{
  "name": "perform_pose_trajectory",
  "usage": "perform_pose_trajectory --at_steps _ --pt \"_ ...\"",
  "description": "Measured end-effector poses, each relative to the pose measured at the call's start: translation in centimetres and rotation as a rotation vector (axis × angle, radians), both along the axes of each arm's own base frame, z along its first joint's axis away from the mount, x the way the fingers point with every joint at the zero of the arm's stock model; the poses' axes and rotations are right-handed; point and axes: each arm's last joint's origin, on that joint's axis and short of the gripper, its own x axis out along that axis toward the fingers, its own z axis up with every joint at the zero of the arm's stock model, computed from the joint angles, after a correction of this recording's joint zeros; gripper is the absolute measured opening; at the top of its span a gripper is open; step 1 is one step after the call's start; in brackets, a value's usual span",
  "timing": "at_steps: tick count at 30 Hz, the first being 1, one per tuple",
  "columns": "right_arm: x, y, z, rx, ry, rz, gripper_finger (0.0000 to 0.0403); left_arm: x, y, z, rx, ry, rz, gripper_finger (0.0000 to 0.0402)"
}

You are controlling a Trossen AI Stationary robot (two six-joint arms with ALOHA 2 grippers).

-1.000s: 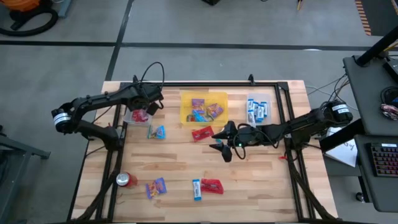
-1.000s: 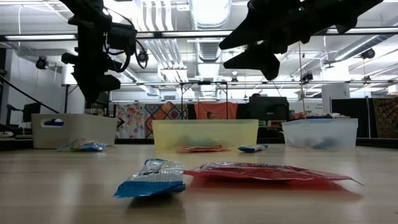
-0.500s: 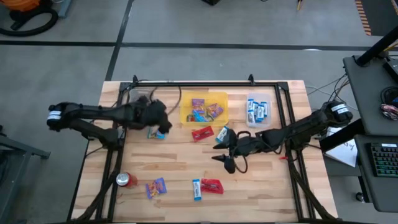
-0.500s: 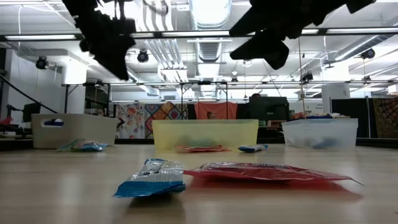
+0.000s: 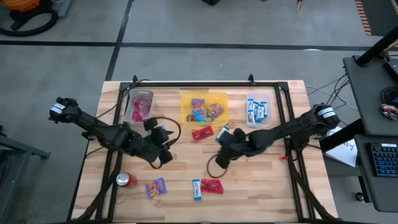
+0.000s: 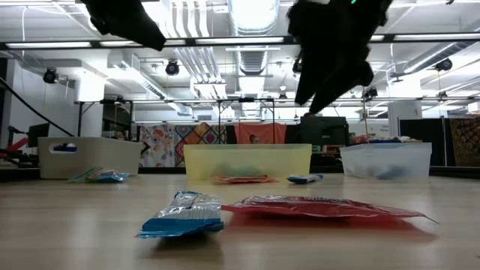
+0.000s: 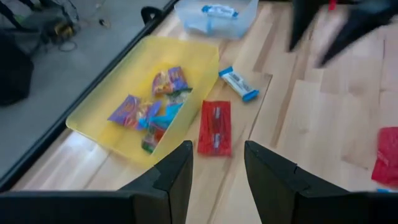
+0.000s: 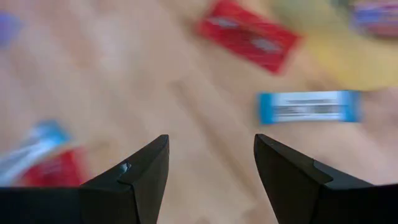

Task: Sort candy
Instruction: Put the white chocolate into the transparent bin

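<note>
Candy spread over a wooden table (image 5: 261,180), seen from above:
- Red packet (image 5: 202,133) and blue-and-white bar (image 5: 222,132) just below the yellow bin (image 5: 186,116), at frame centre.
- Second red packet (image 5: 212,185) touching a second blue-and-white bar (image 5: 196,190), low centre.
- Purple multicolour packet (image 5: 155,187) at lower left, just right of a red soda can (image 5: 126,180).
- Purple multicolour packets (image 5: 206,109) sorted inside the yellow bin.
- Blue-and-white bars (image 5: 257,110) sorted inside a clear bin (image 5: 269,98), upper right of centre.
- Red packets (image 5: 142,107) sorted inside another clear bin (image 5: 130,109), upper left of centre.

Left gripper (image 5: 166,151): positioned left of centre, above bare wood, between the bins and the lower candy. Fingers (image 7: 171,180) spread apart with nothing between them, per left wrist view; same view shows yellow bin, red packet and bar beyond.

Right gripper (image 5: 216,163): positioned just below centre, near the lower red packet and bar. Fingers (image 8: 140,180) spread wide, nothing pinched; right wrist view blurred, showing a red packet and a blue-and-white bar on the wood ahead.

Low view: both arms overhead, the bar and red packet nearest the camera, three bins in a row behind.
</note>
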Motion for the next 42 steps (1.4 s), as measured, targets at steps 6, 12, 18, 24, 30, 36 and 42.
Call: perform_pose_trajectory --at_steps 6,12,18,24,30,36,42 --pt "2.0 -1.5 -2.4 -0.097 0.167 -0.105 0.0226 -0.4 -0.8 0.1 0.03 -0.022 0.001 0.0129" --pt "2.6 -3.2 -5.7 -0.131 0.242 -0.173 0.0208 -0.4 -0.7 0.1 0.056 -0.02 0.013 0.0129" --pt "2.1 -4.1 -7.3 -0.187 0.151 -0.26 0.016 -0.2 -0.8 -0.3 0.092 -0.008 0.033 0.0129" --pt "1.2 -4.7 -8.8 -0.211 0.111 -0.309 0.0073 0.1 -0.9 -0.9 0.125 0.013 0.048 0.0129" --pt "0.4 -4.9 -10.3 -0.23 0.065 -0.322 0.0013 0.2 -0.9 -1.0 0.147 0.018 0.058 0.0129" --pt "0.1 -4.9 -10.8 -0.212 0.065 -0.288 0.0013 0.2 -0.8 -1.0 0.17 0.016 0.068 0.0129" --pt "-0.1 -3.9 -10.1 -0.066 0.111 -0.183 0.0013 0.2 -0.8 -1.0 0.176 0.014 0.072 0.0129"
